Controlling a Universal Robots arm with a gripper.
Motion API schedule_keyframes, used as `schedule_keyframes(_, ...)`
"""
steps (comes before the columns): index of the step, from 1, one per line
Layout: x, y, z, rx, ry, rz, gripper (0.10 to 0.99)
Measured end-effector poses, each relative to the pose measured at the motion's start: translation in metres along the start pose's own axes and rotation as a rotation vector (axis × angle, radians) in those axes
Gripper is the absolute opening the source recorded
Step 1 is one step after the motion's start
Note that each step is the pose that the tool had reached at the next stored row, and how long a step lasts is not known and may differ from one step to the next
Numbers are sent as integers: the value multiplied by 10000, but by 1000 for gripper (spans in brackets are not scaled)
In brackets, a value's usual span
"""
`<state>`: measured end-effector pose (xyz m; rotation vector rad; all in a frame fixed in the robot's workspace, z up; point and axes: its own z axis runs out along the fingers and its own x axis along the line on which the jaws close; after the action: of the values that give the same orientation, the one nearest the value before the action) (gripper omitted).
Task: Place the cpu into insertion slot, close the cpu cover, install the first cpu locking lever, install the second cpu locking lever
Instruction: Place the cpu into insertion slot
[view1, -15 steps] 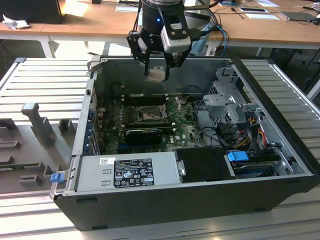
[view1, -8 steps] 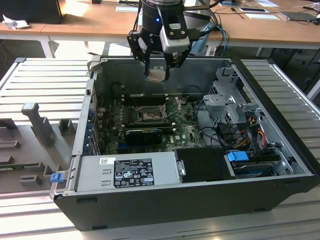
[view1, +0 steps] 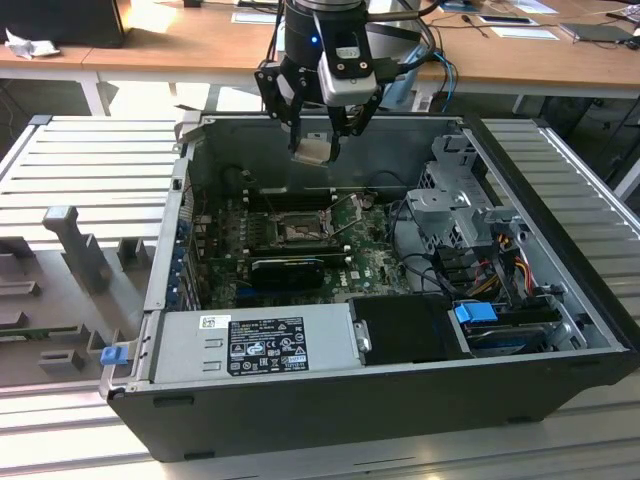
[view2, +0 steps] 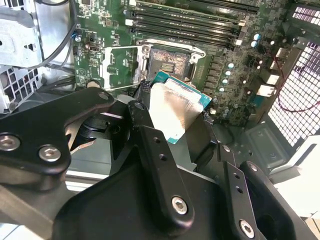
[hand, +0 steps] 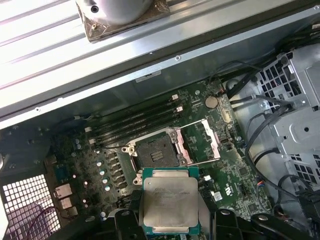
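Gripper (view1: 314, 146) is clamped on the cpu (hand: 170, 200), pinching two opposite edges, with the metal lid facing the first wrist camera. In the exterior view it hangs at upper centre of frame, about level with the far wall of the computer case (view1: 330, 425) and well clear of the board. The insertion slot (hand: 156, 150) is lower, at centre of the exterior frame. It's empty: bare contact grid, nothing seated. The cpu cover (hand: 202, 139) is swung open just beside the slot, so the way in looks free.

Risks (judgement):
- The cpu looks tilted against the board in the second wrist view. If it goes down like that, one corner lands first and probably bends contacts.
- It's an edge-only pinch on a thin part. Any slip or twist in the grip throws off alignment and the chip sits proud.
- The open cover is close to the slot. A finger coming down wide could clip it or knock it over the slot.
- Orientation marks can't be made out, so rotation is unverified.

Case contents:
- Green motherboard (view1: 375, 265) on the case floor.
- Memory slots (hand: 135, 122) next to the insertion slot.
- Grey power supply (view1: 255, 345) at lower left of the exterior frame.
- Metal drive cage (view1: 455, 200) and cables (view1: 490, 255) on the exterior view's right.

The case rests on a slatted grey tabletop (view1: 90, 170).
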<state>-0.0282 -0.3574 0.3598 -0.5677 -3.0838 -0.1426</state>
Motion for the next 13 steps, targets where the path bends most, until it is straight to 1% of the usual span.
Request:
schedule_keyframes(11, 0, 0, 1, -4, -22, 249, 525)
schedule_keyframes(12, 0, 0, 1, -5, -26, 302, 525)
schedule_keyframes(13, 1, 0, 1, -9, -42, 472, 525)
